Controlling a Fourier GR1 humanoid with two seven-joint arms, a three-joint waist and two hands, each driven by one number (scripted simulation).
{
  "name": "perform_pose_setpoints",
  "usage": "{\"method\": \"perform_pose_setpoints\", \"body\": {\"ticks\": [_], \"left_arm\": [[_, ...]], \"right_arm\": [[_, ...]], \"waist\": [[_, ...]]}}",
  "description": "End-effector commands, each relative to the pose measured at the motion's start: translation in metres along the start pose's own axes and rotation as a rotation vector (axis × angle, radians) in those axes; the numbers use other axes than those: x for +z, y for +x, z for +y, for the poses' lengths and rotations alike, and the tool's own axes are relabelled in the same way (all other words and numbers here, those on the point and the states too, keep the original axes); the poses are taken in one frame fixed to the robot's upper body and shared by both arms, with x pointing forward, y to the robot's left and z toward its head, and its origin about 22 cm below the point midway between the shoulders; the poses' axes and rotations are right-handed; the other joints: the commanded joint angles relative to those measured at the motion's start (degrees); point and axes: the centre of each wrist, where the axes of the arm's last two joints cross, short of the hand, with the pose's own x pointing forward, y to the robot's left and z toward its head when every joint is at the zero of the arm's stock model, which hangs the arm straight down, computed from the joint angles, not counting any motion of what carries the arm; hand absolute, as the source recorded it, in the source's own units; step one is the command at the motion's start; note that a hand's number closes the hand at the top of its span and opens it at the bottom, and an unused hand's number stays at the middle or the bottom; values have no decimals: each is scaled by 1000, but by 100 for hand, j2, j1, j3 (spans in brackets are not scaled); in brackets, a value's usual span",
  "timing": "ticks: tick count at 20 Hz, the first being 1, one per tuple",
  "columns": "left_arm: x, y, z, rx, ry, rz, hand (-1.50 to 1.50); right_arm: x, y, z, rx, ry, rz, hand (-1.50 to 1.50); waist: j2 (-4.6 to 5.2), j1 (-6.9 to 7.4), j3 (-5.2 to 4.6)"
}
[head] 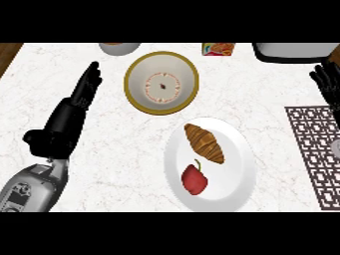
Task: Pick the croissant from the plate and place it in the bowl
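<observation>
While the croissant (205,142) lies on the white plate (235,172) at lower centre beside a red apple (194,180), the gold-rimmed bowl (161,82) sits just above on the worktop (121,144); the left hand (84,89) at upper left and the right hand (336,87) at the right edge are both straight-fingered, holding nothing

Left hand (73,107) and right hand (337,89), fingers straight.

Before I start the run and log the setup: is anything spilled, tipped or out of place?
Nothing stands out. The croissant and a red fruit lie on the white plate, the bowl sits upright beyond it, and both hands are open, touching nothing.
</observation>
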Motion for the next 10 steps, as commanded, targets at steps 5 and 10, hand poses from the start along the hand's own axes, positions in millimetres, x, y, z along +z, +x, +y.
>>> {"method": "perform_pose_setpoints", "body": {"ticks": [5, 10], "left_arm": [[2, -6, 14, 196, 83, -15, 0], [25, -31, 30, 326, 77, 60, 0]], "right_arm": [[-30, -29, 91, -278, 247, 266, -150], [-32, -58, 97, 112, 45, 490, -150]], "waist": [[253, 469, -20], [217, 408, -16]]}}
